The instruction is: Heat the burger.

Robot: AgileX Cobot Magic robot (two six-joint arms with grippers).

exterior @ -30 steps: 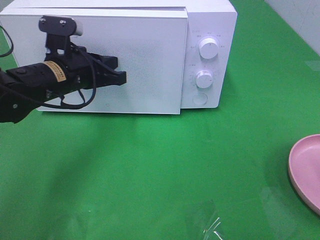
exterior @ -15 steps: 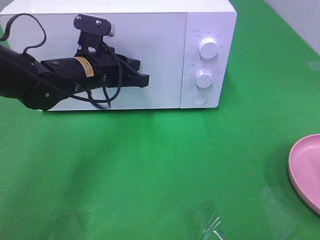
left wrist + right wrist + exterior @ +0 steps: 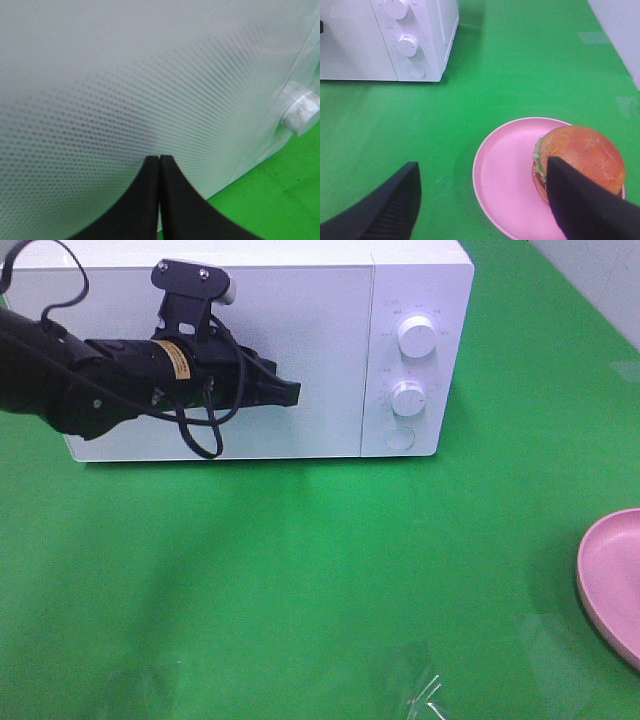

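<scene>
The burger [image 3: 581, 147], with a golden-brown bun and green lettuce, sits on the pink plate [image 3: 505, 175] in the right wrist view. My right gripper [image 3: 482, 165] is open above the plate. It does not show in the exterior view, nor does the burger. The white microwave [image 3: 420, 280] stands at the back with its door [image 3: 320, 340] closed. My left gripper [image 3: 293, 395] is shut, its tips [image 3: 159, 160] against the door's dotted window.
The microwave has two knobs [image 3: 417, 335] [image 3: 408, 398] and a round button [image 3: 400, 438] on its right panel. The plate's edge [image 3: 610, 570] shows at the right of the green table. Clear plastic film [image 3: 415, 690] lies near the front edge.
The microwave door was ajar a second ago and is now flush shut. My left gripper has moved right and forward against the door.
</scene>
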